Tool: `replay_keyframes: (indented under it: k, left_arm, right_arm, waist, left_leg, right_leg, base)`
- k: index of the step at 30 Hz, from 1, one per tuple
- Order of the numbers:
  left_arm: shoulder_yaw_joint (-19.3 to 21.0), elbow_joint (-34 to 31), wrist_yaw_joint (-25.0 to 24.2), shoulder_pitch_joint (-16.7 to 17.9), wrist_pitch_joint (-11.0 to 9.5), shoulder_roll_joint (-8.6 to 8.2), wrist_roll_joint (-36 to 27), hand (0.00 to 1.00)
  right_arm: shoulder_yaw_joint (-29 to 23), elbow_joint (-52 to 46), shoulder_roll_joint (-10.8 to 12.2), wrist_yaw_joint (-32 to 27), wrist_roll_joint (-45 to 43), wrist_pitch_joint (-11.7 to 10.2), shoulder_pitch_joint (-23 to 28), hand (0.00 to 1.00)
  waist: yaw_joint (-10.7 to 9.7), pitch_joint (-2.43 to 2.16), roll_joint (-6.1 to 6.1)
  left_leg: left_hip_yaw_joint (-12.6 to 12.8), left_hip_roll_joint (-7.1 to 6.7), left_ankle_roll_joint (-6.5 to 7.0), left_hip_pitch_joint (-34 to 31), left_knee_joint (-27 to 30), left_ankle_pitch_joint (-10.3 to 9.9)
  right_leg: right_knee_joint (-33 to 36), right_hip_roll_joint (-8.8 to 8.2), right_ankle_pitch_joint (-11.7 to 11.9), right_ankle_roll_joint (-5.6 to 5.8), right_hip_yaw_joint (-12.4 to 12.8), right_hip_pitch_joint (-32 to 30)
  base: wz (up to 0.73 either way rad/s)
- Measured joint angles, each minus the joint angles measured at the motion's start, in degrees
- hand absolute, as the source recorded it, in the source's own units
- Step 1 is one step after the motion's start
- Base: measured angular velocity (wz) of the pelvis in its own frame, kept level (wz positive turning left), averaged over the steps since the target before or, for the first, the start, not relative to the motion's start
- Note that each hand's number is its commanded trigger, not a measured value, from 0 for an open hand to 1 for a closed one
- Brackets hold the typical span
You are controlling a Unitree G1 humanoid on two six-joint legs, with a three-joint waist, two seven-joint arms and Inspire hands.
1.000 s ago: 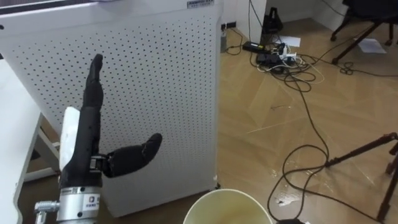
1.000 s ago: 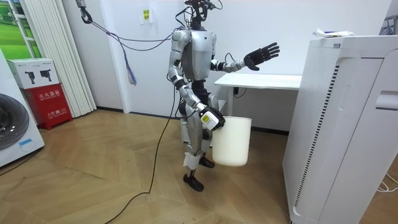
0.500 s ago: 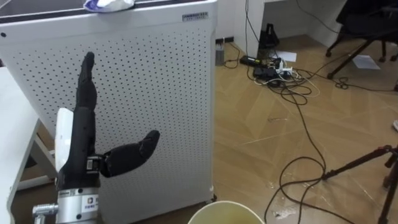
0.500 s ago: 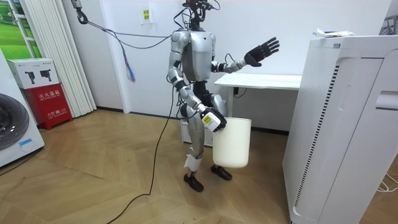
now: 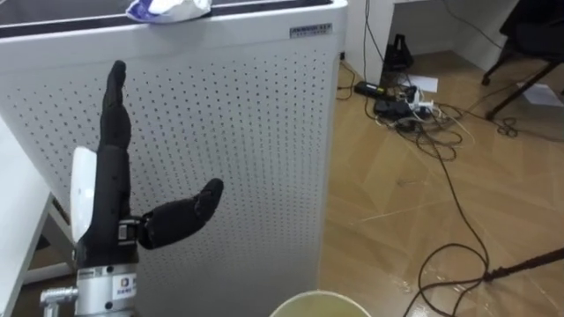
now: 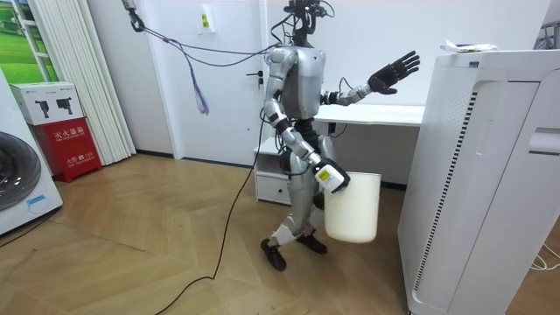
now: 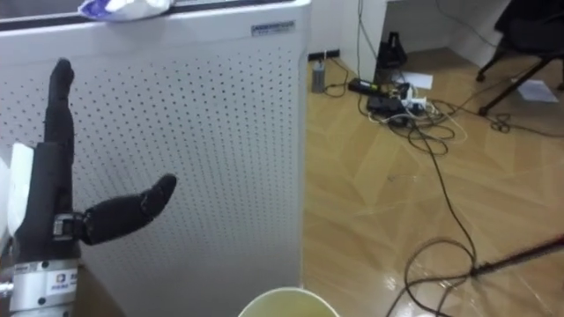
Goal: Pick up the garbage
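Observation:
A crumpled white and blue piece of garbage (image 5: 169, 9) lies on top of a tall white perforated cabinet (image 5: 229, 141); the room view shows the garbage (image 6: 468, 46) on the cabinet's top too. My left hand (image 5: 110, 202) is raised in front of the cabinet's face, open, fingers straight up and thumb out, below and left of the garbage. In the room view my right hand (image 6: 327, 178) hangs by my hip and carries a white bin (image 6: 354, 207) by its rim. The bin's rim (image 5: 322, 302) shows at the bottom edge.
A white desk (image 6: 372, 114) stands behind me, its edge (image 5: 18, 211) at my left. Cables and a power strip (image 5: 401, 92) lie on the wooden floor to the right, with a dark stand leg (image 5: 529, 262). A washing machine (image 6: 17, 179) and a red box (image 6: 66, 144) stand at the room view's left.
I have stepped toward the cabinet, moving to the room view's right with the bin. The eye view has shifted, bringing the garbage into sight. My left hand stays raised and open.

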Motion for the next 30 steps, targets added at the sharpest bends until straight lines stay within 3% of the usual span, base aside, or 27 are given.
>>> replay_keyframes:
  k: [2, 4, 6, 7, 8, 9, 11, 13, 18, 20, 22, 23, 24, 25, 27, 30]
  left_arm:
    - [0.03, -0.14, 0.98, 0.01, -0.21, 0.25, 0.71, 0.0]
    - [0.09, -0.2, 2.21, -0.45, -0.25, 0.61, 0.66, 0.0]
    - [0.17, -0.62, 2.79, -1.24, -0.5, 1.22, 0.82, 0.0]
    - [0.14, -0.71, 3.04, -1.24, -0.52, 1.21, 0.85, 0.0]
    - [-0.07, -0.72, 3.13, -1.19, -0.53, 1.21, 0.87, 0.0]
    - [-0.58, -0.88, 3.1, -1.06, -0.54, 1.18, 0.84, 0.0]
    - [0.01, -2.88, 3.22, -1.05, -0.57, 1.25, 1.02, 0.0]
    - [1.29, -4.3, 3.54, -0.45, -0.59, 1.47, 1.62, 0.0]
    - [1.82, -8.23, 4.38, 3.33, -0.56, 1.56, 3.74, 0.0]
    - [2.01, -8.37, 4.43, 3.71, -0.3, 1.57, 5.77, 0.0]
    - [2.62, -8.78, 4.32, 3.67, -0.11, 1.61, 5.83, 0.0]
    - [2.87, -9.86, 4.32, 2.7, -0.08, 1.53, 5.93, 0.0]
    - [3.31, -10.9, 4.51, 1.75, -0.22, 1.31, 5.89, 0.0]
    - [4.63, -11.25, 5.74, 1.61, -0.32, 1.47, 5.9, 0.0]
    - [7.02, -11.25, 7.39, 1.79, -0.2, 1.45, 6.03, 0.0]
    - [9.35, -11.61, 8.95, 1.46, -0.24, 1.48, 6.16, 0.0]
  right_arm:
    - [0.0, -0.02, 0.04, -0.03, 0.01, -0.01, 0.1, 1.0]
    - [0.0, -0.25, 0.04, 0.0, 0.11, -0.28, -0.16, 1.0]
    - [-0.01, -0.35, 0.02, -0.06, -0.11, -0.36, -0.14, 1.0]
    - [-0.01, -0.41, 0.02, -0.19, -0.1, -0.36, -0.14, 1.0]
    - [0.0, -0.41, -0.05, -0.32, -0.26, -0.36, -0.11, 1.0]
    - [-0.05, -0.31, -0.25, -0.35, -0.27, -0.35, 0.13, 1.0]
    - [-0.11, -0.25, -0.21, -0.44, -0.27, -0.34, -0.74, 1.0]
    - [-0.16, -0.27, -0.19, 0.23, -0.27, -0.34, -0.55, 1.0]
    - [-1.68, -0.55, -0.03, 1.29, -0.26, -0.35, -0.51, 1.0]
    - [-2.21, -0.55, 0.09, 1.11, -0.27, -0.35, -0.37, 1.0]
    - [-2.36, -0.54, 0.45, 0.69, 0.04, -0.36, -0.44, 1.0]
    - [-3.35, -0.57, 0.7, 0.56, 0.44, -0.69, -0.39, 1.0]
    - [-5.05, -0.43, 0.69, 0.39, 0.33, -0.67, -0.43, 1.0]
    - [-4.89, -0.68, 1.2, -0.04, 0.09, -0.69, -0.44, 1.0]
    - [-4.88, -0.76, 1.67, -0.05, -0.95, -0.71, -0.23, 1.0]
    - [-4.91, -0.76, 1.91, 0.01, -1.94, -0.72, 0.04, 1.0]
  waist:
    - [0.42, 0.19, 0.61]
    - [0.17, 0.42, 1.54]
    - [0.05, 0.27, 1.66]
    - [-0.05, 0.26, 1.64]
    - [-0.24, 0.23, 1.69]
    - [-1.04, -0.3, 2.29]
    - [-0.52, -0.52, 2.34]
    - [-0.32, -0.57, 2.35]
    - [0.09, -0.83, 2.37]
    - [0.3, -0.78, 2.21]
    - [0.54, 0.02, 0.89]
    - [0.19, -0.48, 1.23]
    - [1.09, -0.57, 0.97]
    - [2.46, -0.49, 0.76]
    - [3.07, -0.4, 1.02]
    - [2.77, -0.39, 1.46]
  left_leg:
    - [-0.94, 0.08, 0.37, 2.03, -0.91, -0.45]
    - [-3.03, 0.39, 0.41, 2.98, -2.0, -0.56]
    - [-4.5, 0.6, 0.4, 3.21, -3.28, -0.52]
    - [-4.92, 0.54, 0.39, 3.37, -3.6, -0.53]
    - [-5.65, 0.34, 0.25, 4.04, -4.1, -0.59]
    - [-6.65, 0.5, -0.16, 4.66, -5.02, -0.51]
    - [-6.69, 1.12, -1.21, 5.85, -7.93, 0.24]
    - [-5.77, 2.64, -2.51, 8.76, -10.84, 1.09]
    - [-5.1, 4.27, -2.69, 12.17, -15.23, 1.2]
    - [-4.58, 4.23, -3.27, 12.16, -13.85, 1.52]
    - [-3.59, 3.55, -5.51, 8.52, -7.51, 1.02]
    - [-4.79, 4.7, -6.88, 6.27, -11.97, 2.16]
    - [-2.5, 5.24, -4.09, 6.16, -13.52, 3.71]
    - [-0.88, 5.32, -3.62, 6.96, -14.56, 4.06]
    - [-0.55, 5.17, -3.62, 8.65, -14.98, 4.06]
    - [-0.77, 5.05, -3.49, 11.14, -17.08, 4.19]
  right_leg:
    - [2.21, 0.11, 1.2, 0.36, 0.48, -1.15]
    - [-1.3, 1.71, -1.06, -0.01, 0.37, -2.6]
    - [-13.19, 3.79, -1.09, -0.35, 0.05, -4.95]
    - [-16.44, 4.23, -0.24, -0.77, 0.56, -5.23]
    - [-21.82, 5.36, 4.9, -0.6, 1.07, -5.31]
    - [-22.9, 5.83, 6.11, -0.97, 0.89, -4.58]
    - [-25.7, 6.8, 6.64, -1.28, 1.22, -3.0]
    - [-31.24, 8.25, 8.11, -1.56, 2.38, 1.21]
    - [-35.47, 10.49, 8.63, -2.0, 2.37, 4.31]
    - [-37.48, 10.03, 9.04, -2.22, 2.9, 6.19]
    - [-39.64, 8.86, 9.56, -1.87, 8.47, 8.3]
    - [-39.56, 9.03, 9.44, -1.6, 11.25, 7.83]
    - [-38.76, 9.05, 9.0, -0.86, 11.53, 6.32]
    - [-38.82, 8.79, 8.97, -0.78, 9.34, 6.01]
    - [-39.13, 8.8, 9.02, -0.86, 6.12, 7.34]
    - [-39.86, 8.81, 9.16, -0.88, 5.16, 9.53]
  base:
    - [0.11]
    - [0.23]
    - [0.36]
    - [0.3]
    - [0.5]
    - [0.41]
    - [0.09]
    - [-0.11]
    - [-0.04]
    - [0.12]
    - [0.34]
    - [0.37]
    - [0.13]
    - [-0.24]
    - [-0.23]
    - [-0.03]
